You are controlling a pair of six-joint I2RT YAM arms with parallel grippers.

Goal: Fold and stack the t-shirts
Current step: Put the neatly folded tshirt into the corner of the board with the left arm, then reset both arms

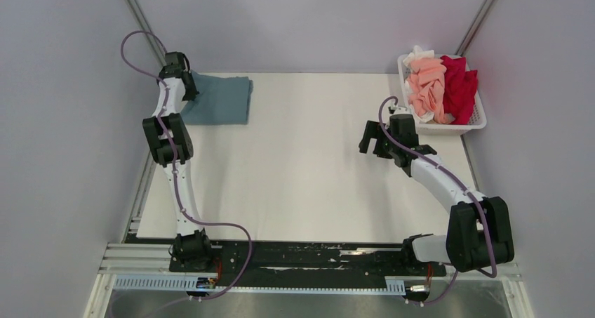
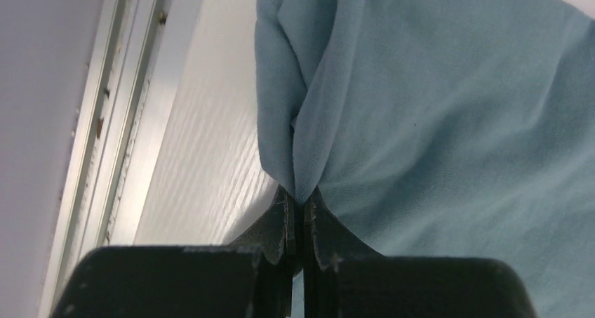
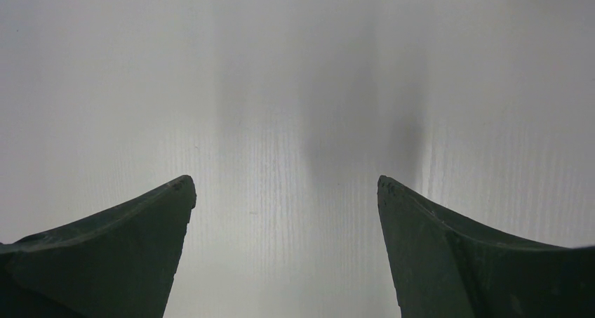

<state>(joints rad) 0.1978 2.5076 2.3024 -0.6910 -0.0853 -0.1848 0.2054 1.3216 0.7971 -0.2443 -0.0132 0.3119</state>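
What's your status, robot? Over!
Left gripper shut on blue-grey shirt. Right gripper open, empty. Pink shirt, red shirt piled in basket. Nothing in the way.

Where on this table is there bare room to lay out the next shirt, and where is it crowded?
The middle of the table is bare, from the blue shirt across to the open right end effector. Crowded: the far-left corner, where the left end effector pinches that shirt, and the full basket far right.

Bright, even, diffuse light; faint soft shadows beyond right pincer (image 3: 286,184).
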